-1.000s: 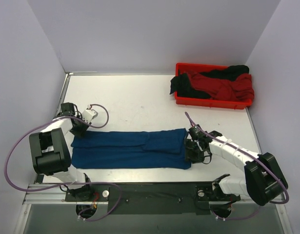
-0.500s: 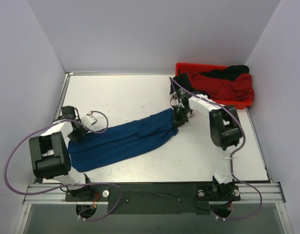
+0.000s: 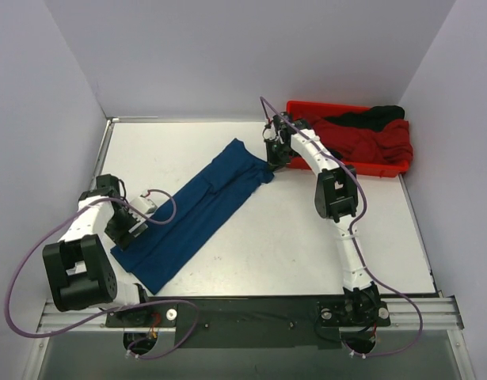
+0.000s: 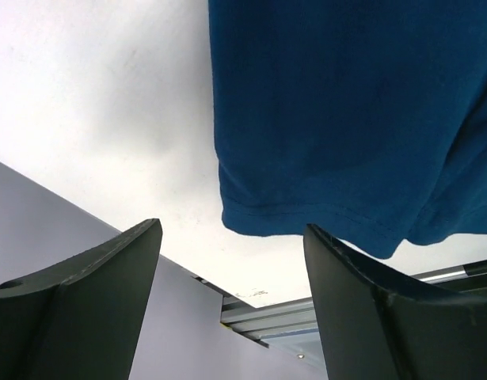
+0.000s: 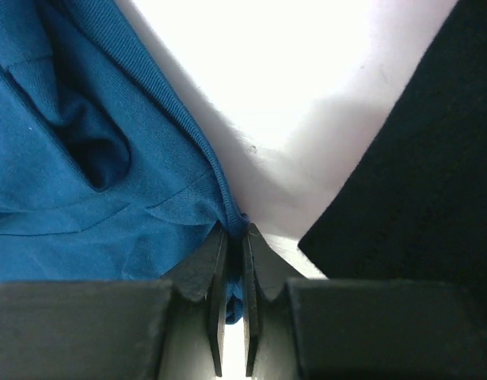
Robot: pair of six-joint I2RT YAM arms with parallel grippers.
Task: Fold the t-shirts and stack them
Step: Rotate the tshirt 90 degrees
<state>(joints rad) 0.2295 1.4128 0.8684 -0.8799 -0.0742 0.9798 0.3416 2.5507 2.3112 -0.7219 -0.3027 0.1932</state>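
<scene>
Beside red tray (image 3: 378, 169), right gripper (image 5: 233, 231) pinching navy t-shirt (image 3: 195, 210), black shirt (image 5: 417, 182) close

A plain deep-blue t-shirt (image 3: 192, 214) is seen on a white table (image 3: 306, 229). A bright red tray (image 3: 378, 169) is filled with a red t-shirt (image 3: 370, 141) and a black t-shirt (image 3: 379, 115), both unpatterned. The walls (image 3: 188, 55) are tinted pale lavender. The arms (image 3: 350, 245) are coloured white and black, with purple cables (image 3: 12, 285).

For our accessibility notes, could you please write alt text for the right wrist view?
The right gripper has its fingers pinched shut on the edge of the navy-blue t-shirt, which bunches at the left over the white table. A black shape fills the right side.
</scene>
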